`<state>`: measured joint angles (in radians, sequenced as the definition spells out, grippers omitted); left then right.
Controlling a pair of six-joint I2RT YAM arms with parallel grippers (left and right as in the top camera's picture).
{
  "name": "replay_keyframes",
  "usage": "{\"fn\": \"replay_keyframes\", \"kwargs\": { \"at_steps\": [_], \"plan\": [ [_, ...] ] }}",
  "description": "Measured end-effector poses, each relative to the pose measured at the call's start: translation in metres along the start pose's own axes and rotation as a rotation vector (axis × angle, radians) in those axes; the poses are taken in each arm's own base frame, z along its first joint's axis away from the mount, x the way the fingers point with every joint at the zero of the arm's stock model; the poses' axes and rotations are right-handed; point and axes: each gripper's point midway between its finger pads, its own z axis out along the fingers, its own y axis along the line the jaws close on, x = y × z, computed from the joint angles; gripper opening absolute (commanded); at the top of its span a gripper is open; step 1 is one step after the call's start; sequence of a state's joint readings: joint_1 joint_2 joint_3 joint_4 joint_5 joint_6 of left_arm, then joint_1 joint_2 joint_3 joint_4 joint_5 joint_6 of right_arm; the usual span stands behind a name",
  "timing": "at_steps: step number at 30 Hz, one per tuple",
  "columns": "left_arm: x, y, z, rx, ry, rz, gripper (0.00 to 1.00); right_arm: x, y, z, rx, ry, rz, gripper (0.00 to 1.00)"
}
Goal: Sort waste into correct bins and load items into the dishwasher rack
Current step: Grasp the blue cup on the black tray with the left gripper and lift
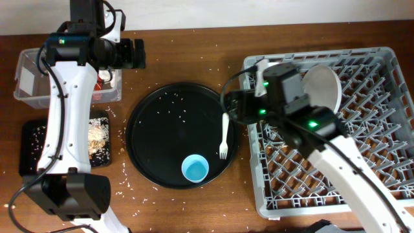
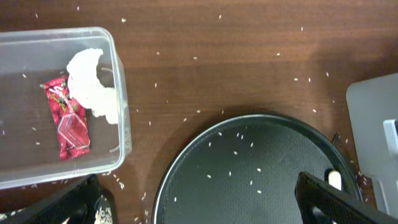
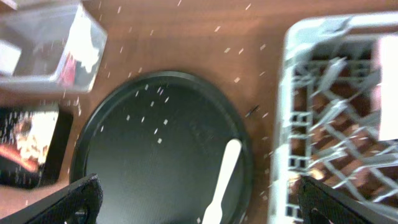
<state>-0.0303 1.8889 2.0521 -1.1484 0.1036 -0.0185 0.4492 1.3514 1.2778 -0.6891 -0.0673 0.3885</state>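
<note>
On the round black tray [image 1: 155, 145]: pale blue plastic cup [image 1: 195, 168]; slim white fork [image 1: 224, 134]; scattered rice grains [image 1: 173, 97]; left gripper [image 2: 196, 199] and right gripper [image 3: 199, 196] both spread wide, empty.

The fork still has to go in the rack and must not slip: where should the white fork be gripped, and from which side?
Likely mid-handle, from straight above, pinching across its narrow width. The white fork lies flat on the round black tray, tines toward the light blue cup, so nothing can slide beneath it from the side.
</note>
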Motion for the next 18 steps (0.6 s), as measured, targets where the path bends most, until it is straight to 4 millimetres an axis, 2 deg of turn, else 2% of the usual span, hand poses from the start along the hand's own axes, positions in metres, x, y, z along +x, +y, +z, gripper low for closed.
{"fn": "replay_keyframes", "kwargs": {
  "at_steps": [2,4,6,8,9,11,12,13,16,18],
  "plan": [
    [0.008,0.0,0.0,0.0,0.034,-0.005,0.99,0.02,0.015,0.022,-0.008,0.076,-0.034,0.97],
    [0.023,0.0,0.001,0.001,0.095,-0.018,0.99,0.036,0.02,0.039,0.0,0.137,-0.032,0.97],
    [0.05,-0.005,0.001,0.031,0.202,-0.032,0.99,0.038,0.015,0.042,0.024,0.143,-0.026,0.97],
    [0.09,-0.018,0.01,0.085,0.359,-0.044,0.97,0.037,0.008,0.041,0.062,0.134,-0.027,0.97],
    [0.115,-0.025,0.015,0.101,0.449,-0.044,0.83,0.036,0.006,0.041,0.075,0.131,-0.028,0.97],
    [0.162,-0.041,0.023,0.123,0.621,-0.027,0.82,0.039,0.002,0.041,0.098,0.14,-0.028,0.97],
    [0.192,-0.051,0.021,0.139,0.734,-0.019,0.82,0.041,-0.001,0.04,0.109,0.148,-0.03,0.97],
    [0.206,-0.059,0.02,0.15,0.782,0.0,0.82,0.043,-0.004,0.039,0.12,0.156,-0.028,0.97],
    [0.217,-0.093,0.012,0.199,0.802,0.098,0.83,0.045,-0.021,0.037,0.164,0.179,-0.002,0.97],
    [0.222,-0.104,0.004,0.214,0.787,0.137,0.83,0.044,-0.029,0.036,0.177,0.18,0.013,0.97]
  ]
}}
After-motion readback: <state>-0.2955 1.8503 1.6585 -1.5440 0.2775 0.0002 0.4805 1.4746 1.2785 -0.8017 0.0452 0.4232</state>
